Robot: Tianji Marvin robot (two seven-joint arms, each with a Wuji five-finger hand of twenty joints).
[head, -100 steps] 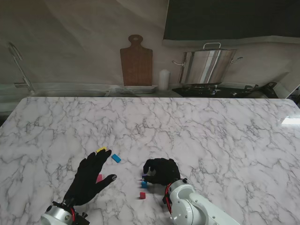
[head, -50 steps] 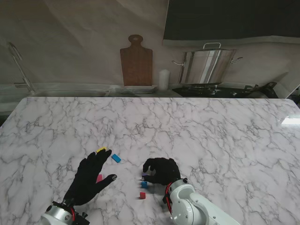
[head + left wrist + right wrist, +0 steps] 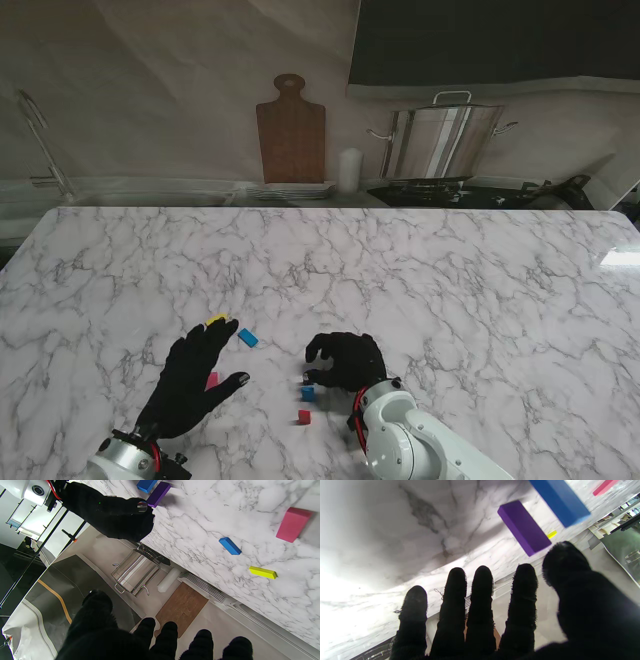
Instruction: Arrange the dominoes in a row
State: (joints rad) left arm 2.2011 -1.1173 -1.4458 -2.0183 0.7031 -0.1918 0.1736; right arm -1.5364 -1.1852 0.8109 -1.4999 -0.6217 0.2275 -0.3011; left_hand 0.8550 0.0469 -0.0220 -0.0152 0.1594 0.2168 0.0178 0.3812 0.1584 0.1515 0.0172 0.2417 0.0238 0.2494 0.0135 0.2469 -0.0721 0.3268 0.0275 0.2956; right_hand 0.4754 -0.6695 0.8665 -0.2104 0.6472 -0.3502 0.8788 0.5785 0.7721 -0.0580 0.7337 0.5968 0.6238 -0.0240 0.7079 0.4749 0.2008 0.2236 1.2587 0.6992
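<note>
R hand (image 3: 345,360) palm-down, fingers spread, holding nothing; purple domino (image 3: 523,527) stands free just off its thumb. L hand (image 3: 192,378) flat, fingers splayed, pink domino (image 3: 292,524) near it.

Kitchen setting. We stand at a white, grey-veined marble countertop (image 3: 420,270) that fills most of the stand view. Along its far edge we see a wooden cutting board (image 3: 291,130) propped upright against the wall, a stack of plates (image 3: 290,190) at its foot, a white candle-like cylinder (image 3: 348,170) beside it, and a large stainless-steel stockpot (image 3: 445,140) with a lid on a dark cooktop (image 3: 460,192). A metal faucet (image 3: 40,150) rises at far left.
</note>
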